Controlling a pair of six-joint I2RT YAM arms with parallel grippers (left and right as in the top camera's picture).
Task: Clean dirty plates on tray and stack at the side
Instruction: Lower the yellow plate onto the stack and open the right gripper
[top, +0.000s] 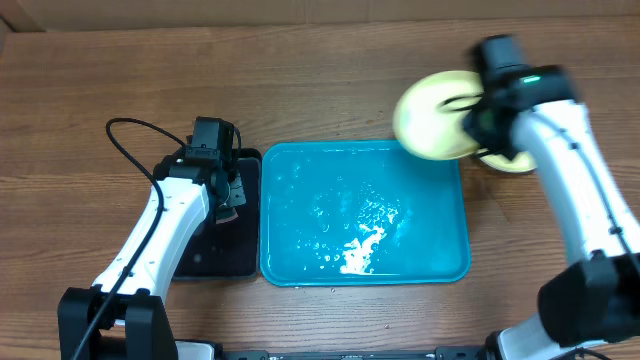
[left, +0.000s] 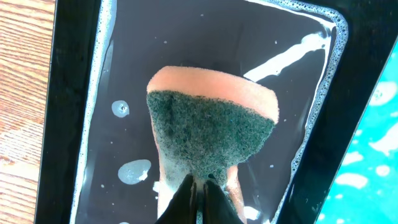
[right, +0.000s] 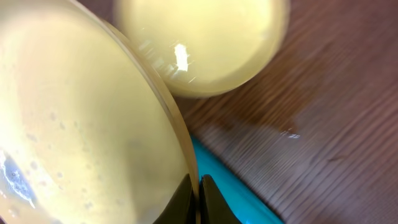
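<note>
Clamps a yellow-green plate (top: 430, 118), seemingly tilted, in the right gripper (right: 199, 200) at 1 o'clock of the tray (top: 295, 190). Pinches a sponge (left: 208, 124) in the left gripper (left: 200, 202) over the black tray (left: 62, 93) at 9 o'clock.

Large tray (top: 300, 200): table centre. Small tray (top: 225, 250): just beside it at 9 o'clock; sponge (left: 211, 124) above it. Tilted plate (top: 432, 115): over large tray's 1 o'clock corner. Second plate (right: 199, 43): on table, 3 o'clock of tilted plate.
</note>
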